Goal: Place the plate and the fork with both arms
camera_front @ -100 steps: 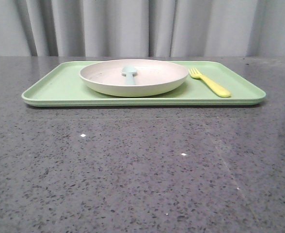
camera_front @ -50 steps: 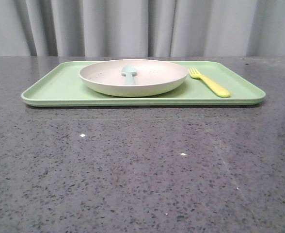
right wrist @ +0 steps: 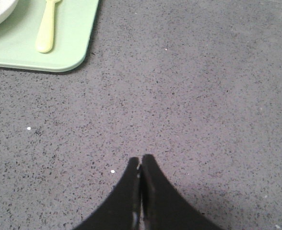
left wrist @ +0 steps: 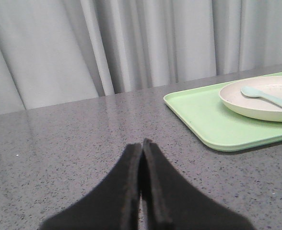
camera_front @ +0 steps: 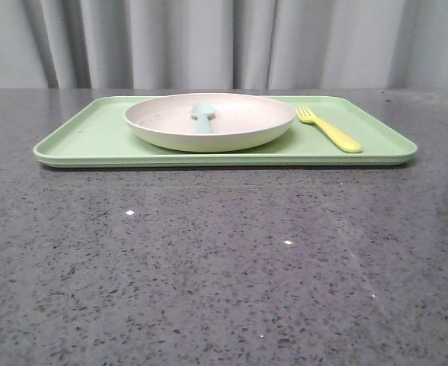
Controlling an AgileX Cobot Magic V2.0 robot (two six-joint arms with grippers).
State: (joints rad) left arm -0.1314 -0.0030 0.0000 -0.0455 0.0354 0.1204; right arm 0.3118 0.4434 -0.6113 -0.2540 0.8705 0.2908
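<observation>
Plate and fork, tray-borne, arms unseen frontally.

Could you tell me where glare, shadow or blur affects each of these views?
Front view: soft ceiling glare streaks the polished grey speckled stone table; the flat light-green rectangular tray casts a thin shadow. Left wrist view: the shut black left claw is blurred. Right wrist view: the shut black right claw is soft-edged; the small yellow plastic fork looks slightly soft.
</observation>
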